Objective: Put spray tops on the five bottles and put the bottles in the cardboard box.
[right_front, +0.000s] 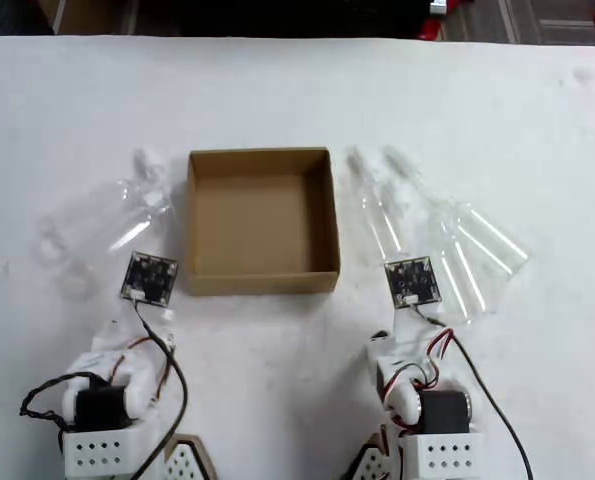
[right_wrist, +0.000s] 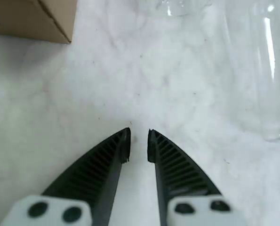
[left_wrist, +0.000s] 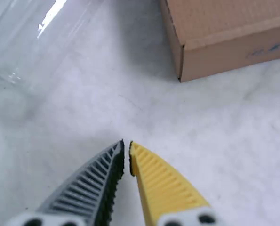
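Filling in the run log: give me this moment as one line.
cardboard box empty | clear bottles lying on both sides of it | left gripper shut, empty | right gripper slightly open, empty

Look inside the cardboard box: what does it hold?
The cardboard box shows a bare brown floor and inner walls; the clear bottles lie outside on the table. Its near wall's inner face is hidden.

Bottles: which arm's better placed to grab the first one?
Right, probably. The right gripper sits empty beside a bottle; more bottles seem to lie on its side of the cardboard box than by the left gripper.
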